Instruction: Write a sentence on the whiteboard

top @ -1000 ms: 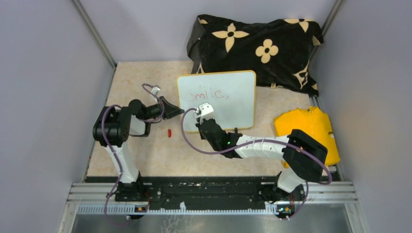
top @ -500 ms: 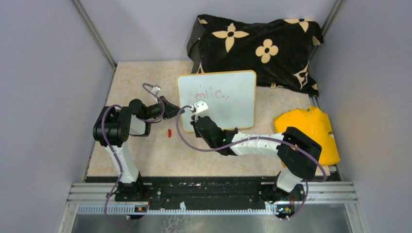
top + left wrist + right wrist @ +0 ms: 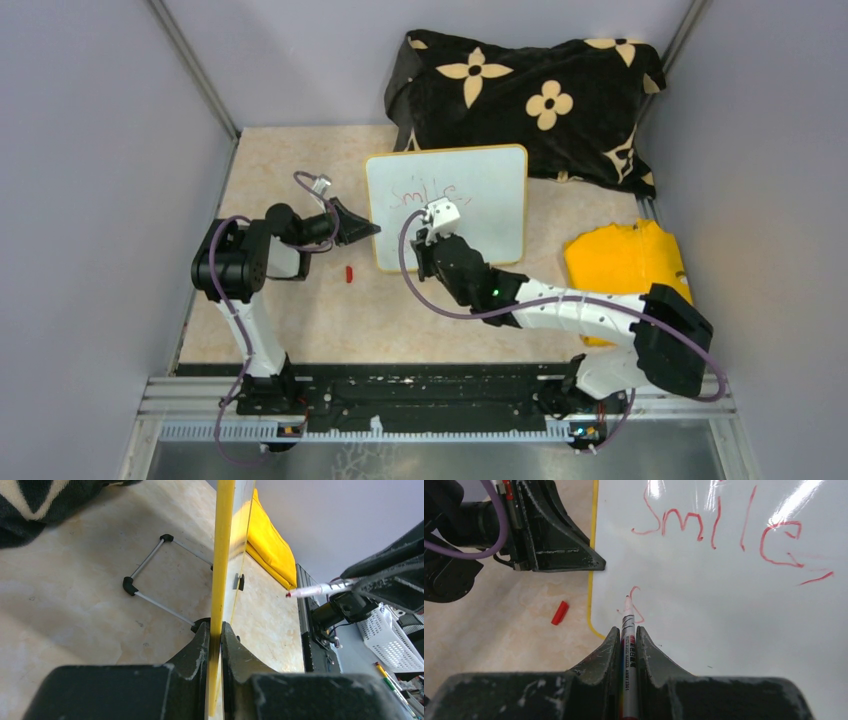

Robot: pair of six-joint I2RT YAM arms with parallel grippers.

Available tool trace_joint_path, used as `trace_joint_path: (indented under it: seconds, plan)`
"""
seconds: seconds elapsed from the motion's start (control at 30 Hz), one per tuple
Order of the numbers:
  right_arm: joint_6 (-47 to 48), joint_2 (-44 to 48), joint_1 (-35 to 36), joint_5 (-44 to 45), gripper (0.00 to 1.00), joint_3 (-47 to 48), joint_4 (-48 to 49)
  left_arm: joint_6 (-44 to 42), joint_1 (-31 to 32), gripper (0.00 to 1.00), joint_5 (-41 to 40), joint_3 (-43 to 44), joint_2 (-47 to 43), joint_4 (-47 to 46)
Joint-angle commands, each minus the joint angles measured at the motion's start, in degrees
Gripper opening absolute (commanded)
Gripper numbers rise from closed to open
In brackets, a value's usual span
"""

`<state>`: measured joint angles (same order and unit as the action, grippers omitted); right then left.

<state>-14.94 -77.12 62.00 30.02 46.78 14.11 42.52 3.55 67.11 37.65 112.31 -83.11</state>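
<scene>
Red-tipped slim marker (image 3: pixel 629 672), clamped in right gripper (image 3: pixel 627 631), now moves onto line two of handwritten sentence (image 3: pixel 716 529); left gripper (image 3: pixel 215 629) clamps glossy yellow-framed whiteboard (image 3: pixel 724 610)

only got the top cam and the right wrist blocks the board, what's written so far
Observer: Right wrist view shows "Smile," in red lettering on the whiteboard, plus one small stroke below it, at the left.
Operator: marker gripped ok
Observer: Yes, the marker sits straight in the right tool, tip off the board in front of that stroke.
Operator: left side
Observer: Left wrist view: the left tool pinches the board's yellow edge; a wire stand shows behind it.
</scene>
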Motion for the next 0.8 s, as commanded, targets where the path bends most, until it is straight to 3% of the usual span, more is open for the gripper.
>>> trace_joint_path:
  seconds: [0.0, 0.77]
  plan:
    - [1.1, 1.2, -2.5, 1.5, 0.00, 0.5, 1.8, -1.6, 0.8, 0.05, 0.0, 0.6, 0.6, 2.7]
    - [0.1, -5.6, -5.6, 1.2, 0.00, 4.4, 3.9, -2.0, 0.8, 0.05, 0.1, 0.9, 1.0, 3.9]
